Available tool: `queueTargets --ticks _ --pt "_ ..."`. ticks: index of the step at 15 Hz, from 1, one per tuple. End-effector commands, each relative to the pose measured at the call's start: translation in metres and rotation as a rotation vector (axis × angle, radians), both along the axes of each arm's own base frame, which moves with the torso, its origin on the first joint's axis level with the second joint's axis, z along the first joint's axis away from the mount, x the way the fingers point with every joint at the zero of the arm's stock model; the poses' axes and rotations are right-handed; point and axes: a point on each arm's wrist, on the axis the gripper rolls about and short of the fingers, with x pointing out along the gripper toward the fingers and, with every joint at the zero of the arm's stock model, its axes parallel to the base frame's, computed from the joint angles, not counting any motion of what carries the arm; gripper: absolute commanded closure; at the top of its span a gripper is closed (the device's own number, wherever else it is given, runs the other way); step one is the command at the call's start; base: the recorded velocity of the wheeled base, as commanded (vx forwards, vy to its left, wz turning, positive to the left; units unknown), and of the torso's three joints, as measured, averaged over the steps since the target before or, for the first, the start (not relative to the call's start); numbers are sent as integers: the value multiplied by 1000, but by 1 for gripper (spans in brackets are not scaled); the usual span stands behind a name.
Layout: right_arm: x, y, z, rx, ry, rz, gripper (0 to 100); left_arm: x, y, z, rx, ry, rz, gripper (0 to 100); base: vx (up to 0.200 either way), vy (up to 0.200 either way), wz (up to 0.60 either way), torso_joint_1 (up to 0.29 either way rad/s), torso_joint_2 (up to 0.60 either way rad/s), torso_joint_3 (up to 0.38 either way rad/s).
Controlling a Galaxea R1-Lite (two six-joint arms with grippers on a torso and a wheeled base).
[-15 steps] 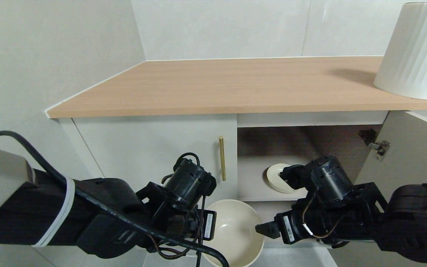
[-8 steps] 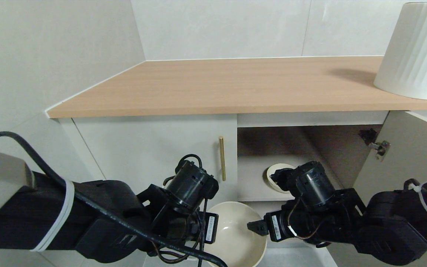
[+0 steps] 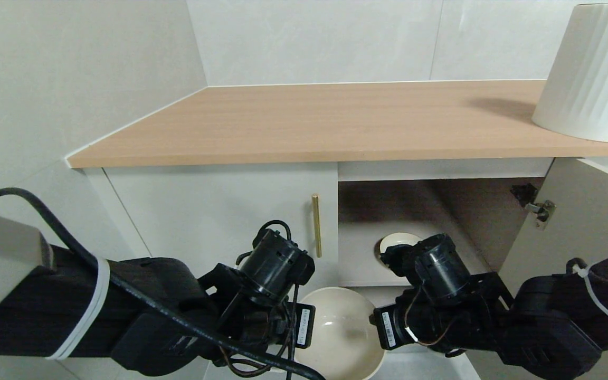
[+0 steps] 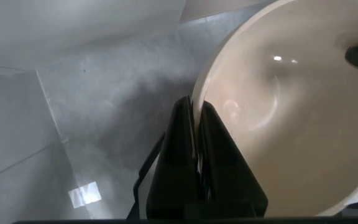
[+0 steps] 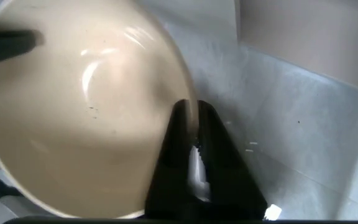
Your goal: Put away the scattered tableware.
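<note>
A cream bowl (image 3: 338,338) hangs low in front of the open cabinet, held from both sides. My left gripper (image 3: 304,328) is shut on its left rim, and in the left wrist view the fingers (image 4: 182,134) pinch the edge of the bowl (image 4: 291,112). My right gripper (image 3: 377,326) is shut on the opposite rim; its fingers (image 5: 178,127) straddle the edge of the bowl (image 5: 86,118). A small cream dish (image 3: 396,243) sits on the shelf inside the cabinet, partly hidden behind my right wrist.
The cabinet's right door (image 3: 573,227) stands open; the left door with a gold handle (image 3: 315,224) is closed. A wooden countertop (image 3: 335,121) runs above, with a white ribbed container (image 3: 594,68) at its right end. Grey floor lies below the bowl.
My right arm has moved left and down, bringing its gripper onto the bowl's right rim. The left arm and the bowl have barely shifted.
</note>
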Motion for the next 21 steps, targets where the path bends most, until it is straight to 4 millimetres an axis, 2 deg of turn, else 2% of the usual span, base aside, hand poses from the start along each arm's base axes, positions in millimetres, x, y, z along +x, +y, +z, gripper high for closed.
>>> queueTargets --ticks 1,10,11,17,21 --pt "0 0 -1 -8 4 -1 100 0 1 0 6 2 3 100 0 0 0 0 0 0" --pt "0 0 -3 -14 7 -1 100 0 1 -1 7 3 4 100 0 0 0 0 0 0" --pt "-1 -1 -3 -15 8 -1 100 0 1 -1 7 3 4 0 0 0 0 0 0 0" --pt "-1 -2 -6 -27 15 3 100 1 0 -3 14 2 9 0 0 0 0 0 0 0" --pt "3 -1 -23 -84 47 -14 100 1 0 -2 13 1 9 0 0 0 0 0 0 0"
